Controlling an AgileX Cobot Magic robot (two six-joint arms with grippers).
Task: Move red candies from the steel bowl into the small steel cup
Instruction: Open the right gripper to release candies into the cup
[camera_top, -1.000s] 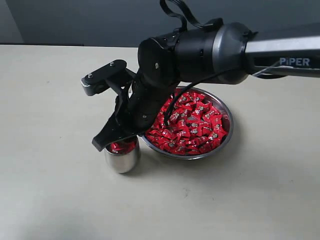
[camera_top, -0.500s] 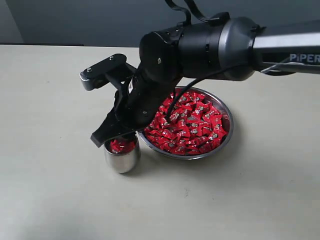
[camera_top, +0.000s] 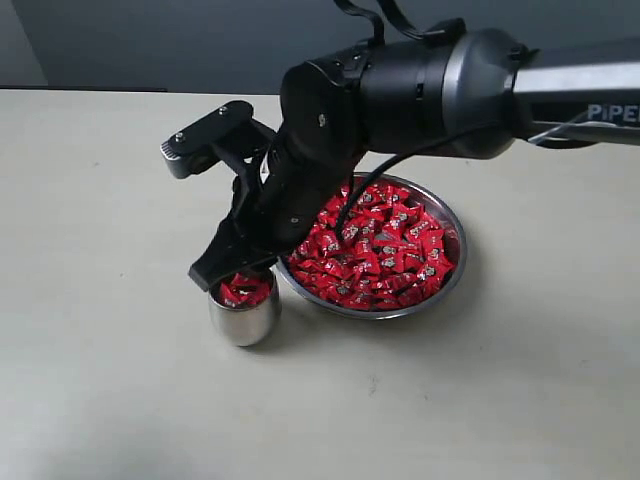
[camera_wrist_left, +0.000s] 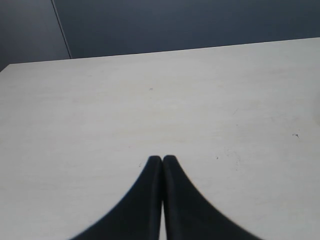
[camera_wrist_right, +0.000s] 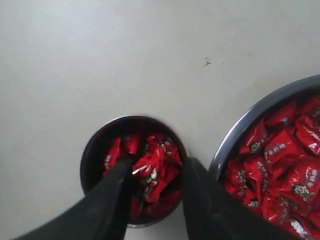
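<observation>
since a second ago my right hand (camera_wrist_right: 157, 166) has edged sideways over the small steel cup (camera_top: 243, 318), fingers apart astride its heaped red candies (camera_wrist_right: 152, 167). more fill the steel bowl (camera_top: 456, 275) just beside. left hand (camera_wrist_left: 162, 160) is closed above the bench (camera_wrist_left: 150, 100).

In the exterior view the right arm (camera_top: 420, 90) runs off the frame's right edge. It covers the left rear of the steel bowl (camera_top: 452, 275), both the rim and the red candies (camera_top: 395, 250) there. Its lower finger hides part of the mouth of the small steel cup (camera_top: 243, 322).

In the right wrist view the bowl is cut by the frame's edge. So are the fingers (camera_wrist_right: 112, 195) of the right gripper (camera_wrist_right: 156, 167), which also hide part of the cup's rim. Whether they pinch the candy lying between them cannot be told.

The left gripper (camera_wrist_left: 162, 159) shows only its tips; the rest is cut off.
</observation>
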